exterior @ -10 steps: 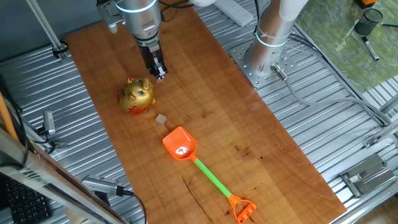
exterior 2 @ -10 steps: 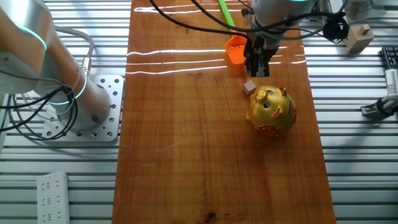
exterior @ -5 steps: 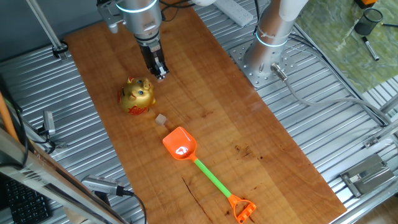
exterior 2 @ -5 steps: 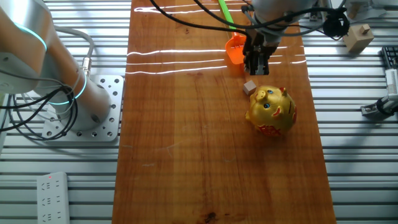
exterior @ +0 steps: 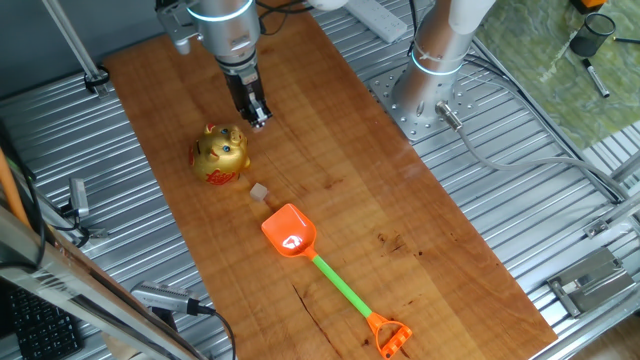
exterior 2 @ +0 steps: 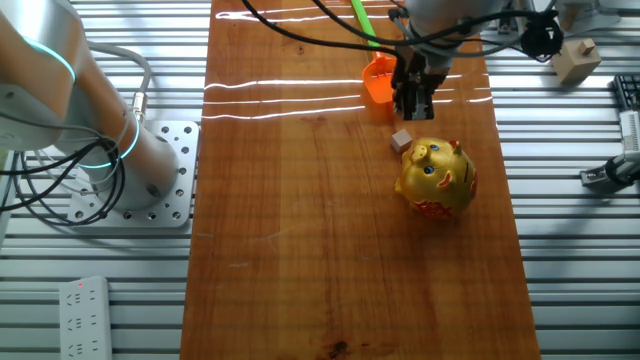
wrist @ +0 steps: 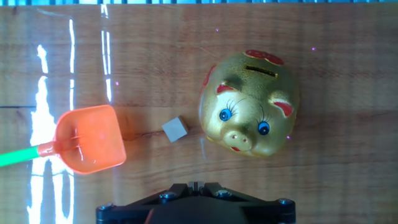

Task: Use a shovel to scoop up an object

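The shovel (exterior: 291, 233) lies flat on the wooden table, orange blade toward the middle, green shaft running to the orange loop end near the front edge. Its blade also shows in the other fixed view (exterior 2: 378, 80) and the hand view (wrist: 90, 138). The object, a tiny tan cube (exterior: 259, 191) (exterior 2: 402, 141) (wrist: 175, 129), rests between the blade and the golden figurine, touching neither. My gripper (exterior: 258, 118) (exterior 2: 412, 112) (wrist: 195, 185) hangs above the table beyond the figurine, well away from the shovel. Its fingers are shut with nothing in them.
A golden piggy-bank figurine (exterior: 221, 152) (exterior 2: 437, 177) (wrist: 252, 102) with red trim stands just beside the cube. The wooden board is bordered by ribbed metal table (exterior: 520, 230). A second arm's base (exterior: 432, 75) stands off the board's edge.
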`<state>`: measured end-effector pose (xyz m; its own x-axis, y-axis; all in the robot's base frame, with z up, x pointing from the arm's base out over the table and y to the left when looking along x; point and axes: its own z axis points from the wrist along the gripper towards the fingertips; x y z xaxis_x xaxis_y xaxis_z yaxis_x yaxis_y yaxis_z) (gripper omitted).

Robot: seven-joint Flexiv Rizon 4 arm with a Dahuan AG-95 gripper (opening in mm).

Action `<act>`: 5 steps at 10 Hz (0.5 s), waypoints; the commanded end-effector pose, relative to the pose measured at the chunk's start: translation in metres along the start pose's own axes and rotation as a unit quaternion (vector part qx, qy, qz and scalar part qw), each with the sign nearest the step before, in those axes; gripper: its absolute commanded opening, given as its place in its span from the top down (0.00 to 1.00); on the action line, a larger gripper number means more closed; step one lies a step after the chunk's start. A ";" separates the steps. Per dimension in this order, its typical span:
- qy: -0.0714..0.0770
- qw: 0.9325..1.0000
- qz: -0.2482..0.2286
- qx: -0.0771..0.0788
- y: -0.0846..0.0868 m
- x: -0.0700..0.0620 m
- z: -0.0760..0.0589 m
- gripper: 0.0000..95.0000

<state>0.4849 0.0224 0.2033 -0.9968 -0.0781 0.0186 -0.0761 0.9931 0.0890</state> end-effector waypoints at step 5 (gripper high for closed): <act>0.010 0.997 -0.075 0.019 0.019 -0.022 -0.004 1.00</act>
<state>0.5065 0.0431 0.2088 -0.9765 -0.2133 0.0295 -0.2112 0.9754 0.0627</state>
